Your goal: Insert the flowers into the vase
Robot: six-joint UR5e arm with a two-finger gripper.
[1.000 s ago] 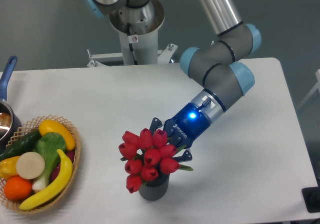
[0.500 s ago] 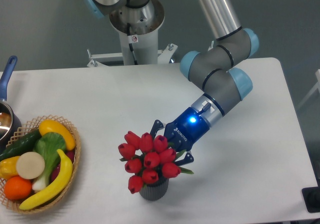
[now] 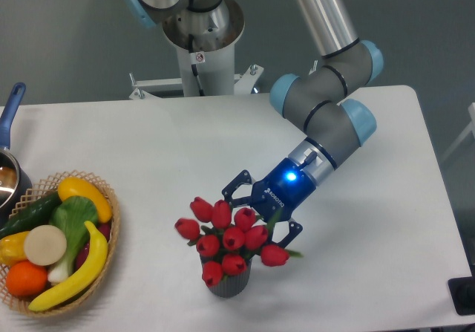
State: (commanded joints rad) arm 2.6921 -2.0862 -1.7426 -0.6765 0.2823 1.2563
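The flowers (image 3: pixel 231 237), a bunch of red tulip buds with green leaves, stand in the vase (image 3: pixel 227 284), a small dark grey ribbed cup near the table's front edge. Only the lower part of the vase shows below the buds. My gripper (image 3: pixel 257 215) sits right behind the bunch on its upper right side, tilted down to the left. It is open, with one finger (image 3: pixel 236 185) above the buds and the other (image 3: pixel 292 232) beside a bud at the right. Nothing is clamped between them.
A wicker basket (image 3: pixel 111 237) with colourful fruit and vegetables stands at the front left. A blue-handled metal pot (image 3: pixel 10 170) is at the left edge. The robot's base column (image 3: pixel 202 46) rises behind the table.
The gripper's fingers have spread apart and let go of the flowers. The bunch has sunk lower into the vase and shifted slightly right.
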